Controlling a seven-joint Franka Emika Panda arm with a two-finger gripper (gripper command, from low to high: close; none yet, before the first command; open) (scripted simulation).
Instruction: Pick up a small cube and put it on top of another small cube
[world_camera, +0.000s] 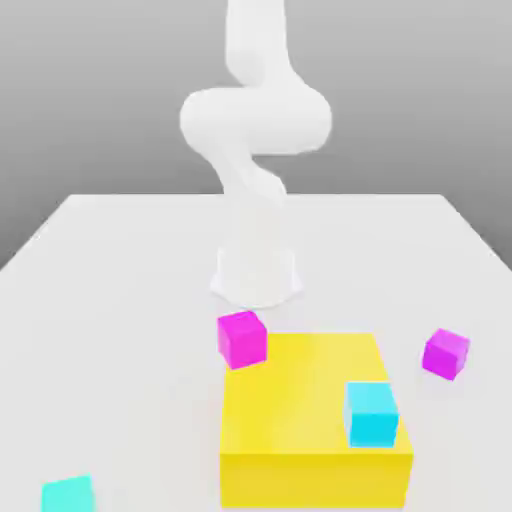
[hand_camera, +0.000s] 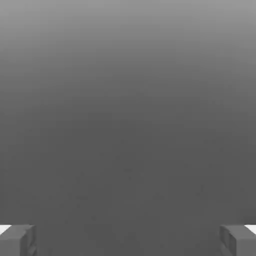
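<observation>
Four small cubes around yellow block on white table.
Cyan cube atop block; magenta cube seemingly touching its far corner; gripper spread wide, holding nothing.

arm colour: plain white all over, with soft grey shading on the curves
arm shape: thick rounded tube links, swelling into bulbous joints
base: a wide white cylinder, broader than the link above it
surface: smooth and matte, with no visible cables, screws or markings
end effector fingers: two blocky grey tips with squared edges, each with a small white patch on its outer upper corner
</observation>
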